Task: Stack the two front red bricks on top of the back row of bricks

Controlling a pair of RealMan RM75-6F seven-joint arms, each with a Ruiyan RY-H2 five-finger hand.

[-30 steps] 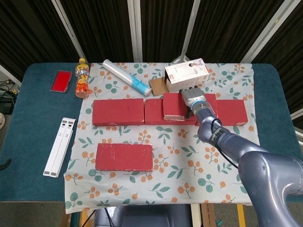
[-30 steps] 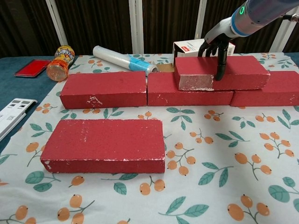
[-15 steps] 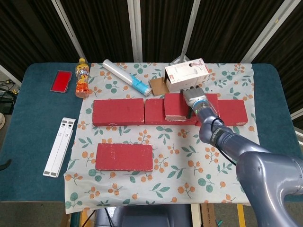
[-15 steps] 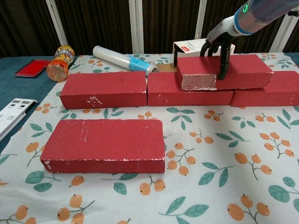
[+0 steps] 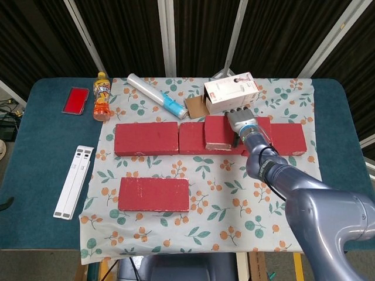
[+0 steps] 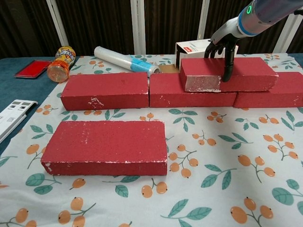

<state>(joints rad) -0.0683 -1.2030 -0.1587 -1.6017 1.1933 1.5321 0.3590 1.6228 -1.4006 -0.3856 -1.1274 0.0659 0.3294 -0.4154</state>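
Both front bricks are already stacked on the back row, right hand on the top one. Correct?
Not quite: only one brick is stacked, with the right hand on it. The other front brick lies on the cloth before the back row, as the chest view shows.

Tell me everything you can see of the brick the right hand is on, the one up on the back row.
The stacked brick is a flat red block, with white scuffing on its near left end face. It lies level on the back row, bridging the seam between the middle and right bricks. The right hand is letting go of it, fingers reaching down its front face. A white box stands just behind it.
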